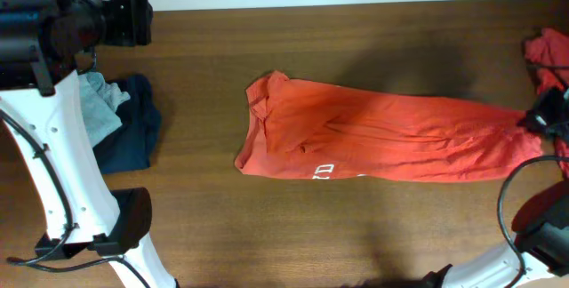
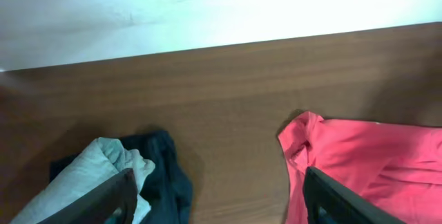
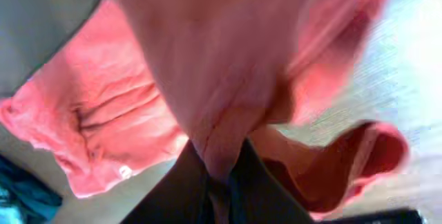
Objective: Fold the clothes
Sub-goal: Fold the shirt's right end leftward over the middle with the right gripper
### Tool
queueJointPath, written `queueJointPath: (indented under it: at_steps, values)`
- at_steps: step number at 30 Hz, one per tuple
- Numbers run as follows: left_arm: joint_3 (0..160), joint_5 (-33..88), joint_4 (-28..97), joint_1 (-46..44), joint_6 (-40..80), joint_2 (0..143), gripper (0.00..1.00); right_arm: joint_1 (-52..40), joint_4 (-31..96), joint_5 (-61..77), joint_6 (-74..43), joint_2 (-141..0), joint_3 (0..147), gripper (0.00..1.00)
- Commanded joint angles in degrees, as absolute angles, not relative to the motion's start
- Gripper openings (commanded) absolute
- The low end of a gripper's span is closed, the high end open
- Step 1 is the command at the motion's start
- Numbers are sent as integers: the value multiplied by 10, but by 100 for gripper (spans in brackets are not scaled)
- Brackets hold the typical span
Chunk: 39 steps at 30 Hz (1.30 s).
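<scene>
My right end effector grips the orange-red shirt, stretched along the surface; a navy garment lies well left.

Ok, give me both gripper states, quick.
Left gripper: open, empty.
Right gripper: closed on the orange shirt.

Dark brown wood-grain table

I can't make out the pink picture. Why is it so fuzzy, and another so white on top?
Right wrist view: the shirt sits very close to the lens, so it blurs. Left wrist view: the wall is washed out by bright light. Overhead view: sharp.
</scene>
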<state>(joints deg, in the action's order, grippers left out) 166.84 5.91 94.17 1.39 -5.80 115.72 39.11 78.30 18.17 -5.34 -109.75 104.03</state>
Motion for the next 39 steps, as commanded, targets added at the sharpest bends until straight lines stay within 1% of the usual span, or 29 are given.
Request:
queueJointPath:
  at_steps: [1,3,6,7,11,13,15,17,19,24,25,26,27,28,29,31,34,36,37,39]
  values:
    - [1677,60,932,17,-61,1147,77,306,793,176,-45,-1073,1074,4]
    - [1677,60,928,17,-61,1147,77,252,792,177,-45,-1068,1074,4]
    - [1677,60,922,17,-61,1147,77,132,771,180,-59,-1069,1073,4]
    - [1677,60,920,17,-61,1147,77,82,752,180,-72,-1069,1073,4]
    - [1677,60,920,17,-61,1147,78,-66,666,168,-133,-1078,1073,4]
    - [1677,60,922,17,-61,1147,77,-124,631,144,-167,-1091,1073,5]
    - [1677,62,923,17,-61,1146,78,-173,605,115,-191,-1111,1073,6]
    - [1677,62,924,17,-61,1146,77,-201,587,96,-211,-1132,1073,5]
    - [1677,64,924,17,-61,1146,77,-232,560,100,-233,-1167,1073,5]
    - [1677,68,924,17,-60,1146,77,-276,511,133,-235,-1212,1073,6]
    - [1677,68,924,17,-60,1146,77,-284,501,143,-234,-1214,1073,10]
    - [1677,68,925,17,-60,1146,77,-290,494,144,-234,-1215,1073,20]
    - [1677,68,926,17,-61,1146,77,-294,489,144,-233,-1215,1073,33]
    - [1677,68,927,17,-60,1146,78,-297,489,148,-232,-1212,1075,40]
    - [1677,68,929,17,-60,1146,77,-296,491,161,-225,-1205,1079,43]
    - [1677,68,931,17,-61,1146,77,-293,494,176,-209,-1190,1080,43]
    - [1677,68,931,17,-61,1146,77,-275,523,168,-187,-1148,1080,46]
    - [1677,68,932,17,-61,1146,78,-253,559,144,-187,-1126,1080,57]
    - [1677,68,933,17,-61,1146,78,-223,592,139,-187,-1121,1080,62]
    - [1677,68,935,17,-61,1146,78,-203,616,139,-186,-1125,1078,62]
